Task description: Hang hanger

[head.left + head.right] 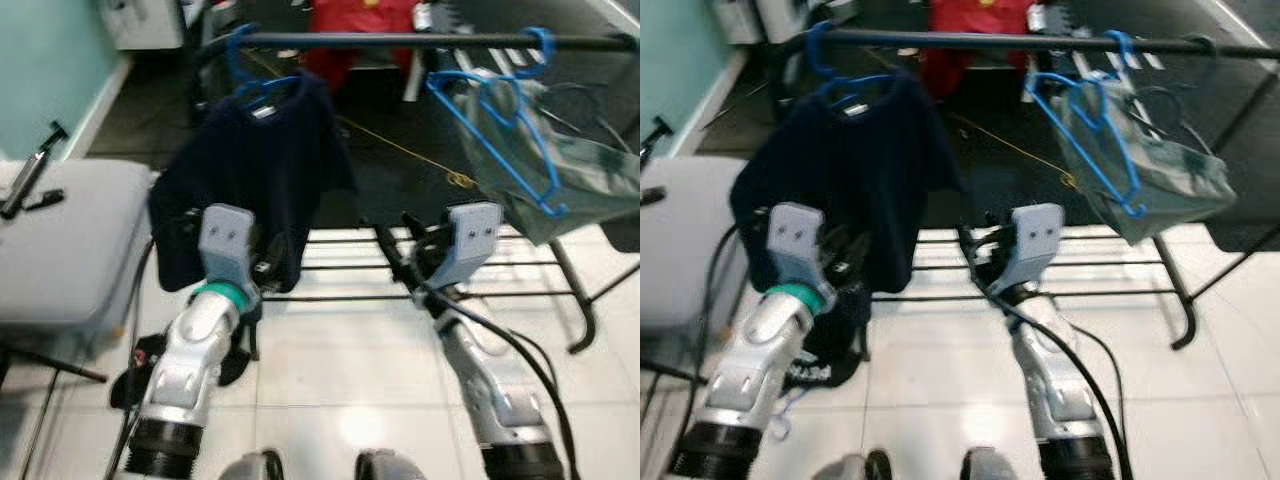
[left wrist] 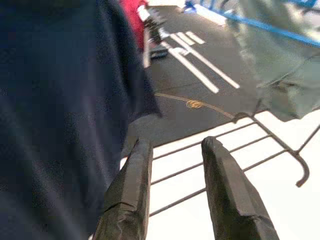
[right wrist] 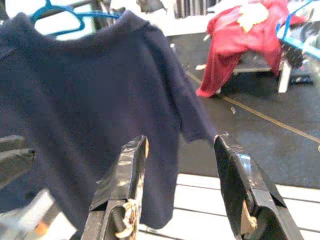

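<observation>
A navy T-shirt [image 1: 250, 170] hangs on a blue hanger [image 1: 238, 55] hooked over the black rail [image 1: 400, 40] of a clothes rack. Further right on the rail, a second blue hanger [image 1: 500, 130] hangs empty in front of a grey-green garment [image 1: 570, 180]. My left gripper [image 2: 175, 150] is open and empty, low beside the navy shirt's hem. My right gripper [image 3: 181, 145] is also open and empty, a short way right of the shirt, over the rack's lower bars.
The rack's lower bars [image 1: 500, 265] and angled leg [image 1: 580, 310] stand on white tiles. A grey padded surface [image 1: 70, 240] at the left holds a black tool [image 1: 30, 175]. A red cloth [image 1: 360, 30] lies behind the rail. A black bag [image 1: 825, 365] sits by my left arm.
</observation>
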`<state>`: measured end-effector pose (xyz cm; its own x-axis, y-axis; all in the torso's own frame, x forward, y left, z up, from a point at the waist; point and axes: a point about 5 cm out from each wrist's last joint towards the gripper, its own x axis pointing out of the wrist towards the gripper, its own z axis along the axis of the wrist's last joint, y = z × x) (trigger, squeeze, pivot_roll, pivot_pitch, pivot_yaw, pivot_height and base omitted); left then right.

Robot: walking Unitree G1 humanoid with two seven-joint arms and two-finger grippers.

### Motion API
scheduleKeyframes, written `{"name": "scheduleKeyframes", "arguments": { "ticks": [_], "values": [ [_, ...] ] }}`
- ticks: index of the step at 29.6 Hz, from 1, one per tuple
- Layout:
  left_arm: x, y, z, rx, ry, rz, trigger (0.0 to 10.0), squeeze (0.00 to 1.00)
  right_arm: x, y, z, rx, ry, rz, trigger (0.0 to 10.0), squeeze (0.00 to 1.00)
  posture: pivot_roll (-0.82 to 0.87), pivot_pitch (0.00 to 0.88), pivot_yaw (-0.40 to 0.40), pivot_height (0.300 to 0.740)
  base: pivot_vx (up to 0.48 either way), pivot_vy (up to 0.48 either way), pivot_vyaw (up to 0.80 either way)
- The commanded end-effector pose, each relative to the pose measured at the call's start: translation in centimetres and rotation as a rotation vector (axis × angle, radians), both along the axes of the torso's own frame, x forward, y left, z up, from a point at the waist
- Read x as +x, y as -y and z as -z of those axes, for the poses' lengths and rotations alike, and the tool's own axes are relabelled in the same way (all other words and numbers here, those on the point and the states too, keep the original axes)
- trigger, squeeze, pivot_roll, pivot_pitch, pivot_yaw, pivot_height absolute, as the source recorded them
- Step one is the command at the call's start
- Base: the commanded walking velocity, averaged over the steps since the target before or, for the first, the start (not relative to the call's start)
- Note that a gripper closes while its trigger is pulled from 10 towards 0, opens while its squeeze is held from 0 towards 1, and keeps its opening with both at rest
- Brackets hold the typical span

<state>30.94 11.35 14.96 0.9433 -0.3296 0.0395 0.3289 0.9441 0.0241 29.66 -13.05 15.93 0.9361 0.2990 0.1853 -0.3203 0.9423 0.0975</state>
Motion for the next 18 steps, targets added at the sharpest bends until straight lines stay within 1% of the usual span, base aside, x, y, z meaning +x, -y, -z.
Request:
{"name": "scheduleKeyframes", "arguments": {
  "ticks": [1, 7, 12, 18],
  "values": [
    [-0.25, -0.82, 0.92, 0.007, -0.038, -0.031, 10.0, 0.0, -0.16, -0.62, 0.45, -0.008, -0.014, -0.021, 10.0, 0.0, -0.05, 0.092, 0.064, 0.74, 0.0, 0.0, 0.0],
    [-0.26, -0.96, 1.11, 0.011, -0.046, -0.05, 10.0, 0.0, -0.09, -0.73, 0.51, -0.008, -0.019, -0.028, 10.0, 0.0, -0.04, 0.095, 0.061, 0.74, 0.0, 0.0, 0.0],
    [-0.09, -1.28, 0.78, 0.019, -0.022, -0.078, 10.0, 0.0, -0.01, -1.11, 0.42, 0.001, -0.015, -0.055, 10.0, 0.0, -0.04, 0.098, 0.057, 0.74, 0.0, 0.0, 0.0],
    [-0.08, -1.26, 0.51, 0.005, -0.006, -0.075, 10.0, 0.0, 0.0, -1.21, 0.35, 0.003, -0.012, -0.067, 10.0, 0.0, -0.04, 0.099, 0.055, 0.74, 0.0, 0.0, 0.0]
  ]
}}
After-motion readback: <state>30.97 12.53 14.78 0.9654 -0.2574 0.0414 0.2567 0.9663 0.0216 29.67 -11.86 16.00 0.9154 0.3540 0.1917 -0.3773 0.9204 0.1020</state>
